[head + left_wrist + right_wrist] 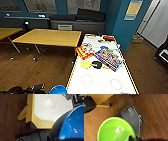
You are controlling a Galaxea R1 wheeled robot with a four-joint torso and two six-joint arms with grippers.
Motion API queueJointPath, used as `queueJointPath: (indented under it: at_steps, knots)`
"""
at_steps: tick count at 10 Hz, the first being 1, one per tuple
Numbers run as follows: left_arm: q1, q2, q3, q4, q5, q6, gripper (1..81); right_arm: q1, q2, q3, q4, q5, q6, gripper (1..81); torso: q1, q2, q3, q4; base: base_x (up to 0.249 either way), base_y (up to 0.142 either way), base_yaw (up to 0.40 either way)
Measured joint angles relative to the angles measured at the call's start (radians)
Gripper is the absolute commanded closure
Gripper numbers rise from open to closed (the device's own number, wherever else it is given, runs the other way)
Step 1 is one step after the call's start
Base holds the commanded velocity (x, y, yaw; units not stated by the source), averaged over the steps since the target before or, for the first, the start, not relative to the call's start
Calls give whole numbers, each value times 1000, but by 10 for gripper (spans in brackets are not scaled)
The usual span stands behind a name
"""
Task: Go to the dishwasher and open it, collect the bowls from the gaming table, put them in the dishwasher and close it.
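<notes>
Two bowls ride in the hands: blue bowl (pixel 73 125) pinched by the left hand, green bowl (pixel 116 130) by the right, beside the gaming desk (pixel 100 80). Risk: rim-only pinch may slip while driving.

The gaming table (pixel 100 80) runs away from the camera at the centre-right of the head view. Its near half is bare; on its middle lie a paddle (pixel 85 64) and, touching it on the right, a second paddle (pixel 97 64). Just behind them sit a box (pixel 84 50) to the left and a larger box (pixel 110 58) to the right. To the left, across the floor (pixel 37 72), stands a desk (pixel 50 37). A bowl (pixel 58 89) hangs off the table's near left corner; another bowl (pixel 115 131) is over the floor.
</notes>
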Motion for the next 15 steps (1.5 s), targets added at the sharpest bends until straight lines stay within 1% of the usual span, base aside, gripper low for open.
queueJointPath:
  at_steps: [1, 2, 3, 4, 5, 7, 10, 11, 12, 14, 15]
  knots:
    - [98, -31, 12, 41, -44, 0, 811, -6, 16, -24, -1, -1, 0, 811, 0, 0, 28, 0, 0, 0, 0]
    - [200, -42, 6, 81, -77, -1, 811, -9, 28, -39, -1, -2, 0, 811, 0, 0, 56, 0, 0, 0, 0]
    - [287, -31, -17, 115, -121, -2, 811, -9, 41, -50, -2, -2, 0, 811, -1, -1, 83, 0, 0, 0, 0]
    - [358, -11, -58, 149, -160, -3, 811, -11, 50, -57, -4, -2, 0, 811, -1, -1, 105, 0, 0, 0, 0]
    - [417, 24, -126, 185, -191, -2, 811, -14, 63, -63, -7, -4, 0, 811, -2, -1, 125, 0, 0, 0, 0]
    - [489, 120, -266, 232, -238, 2, 811, -19, 79, -89, -13, -6, 0, 811, -3, -2, 135, 0, 0, 0, 0]
    - [608, 264, -450, 267, -295, 17, 811, -19, 130, -137, -35, -5, 0, 811, -3, -2, 134, 0, 0, 0, 0]
    - [647, 299, -506, 273, -317, 21, 811, -25, 158, -168, -44, -5, 0, 811, -3, -2, 134, 0, 0, 0, 0]
    - [689, 335, -564, 277, -348, 35, 811, -32, 188, -204, -52, -7, 0, 811, -3, -2, 134, 0, 0, 0, 0]
    - [762, 402, -668, 281, -407, 39, 811, -51, 256, -274, -73, -5, 0, 811, -3, -2, 134, 0, 0, 0, 0]
    - [791, 433, -723, 282, -443, 39, 811, -65, 288, -289, -88, -5, 0, 811, -3, -2, 134, 0, 0, 0, 0]
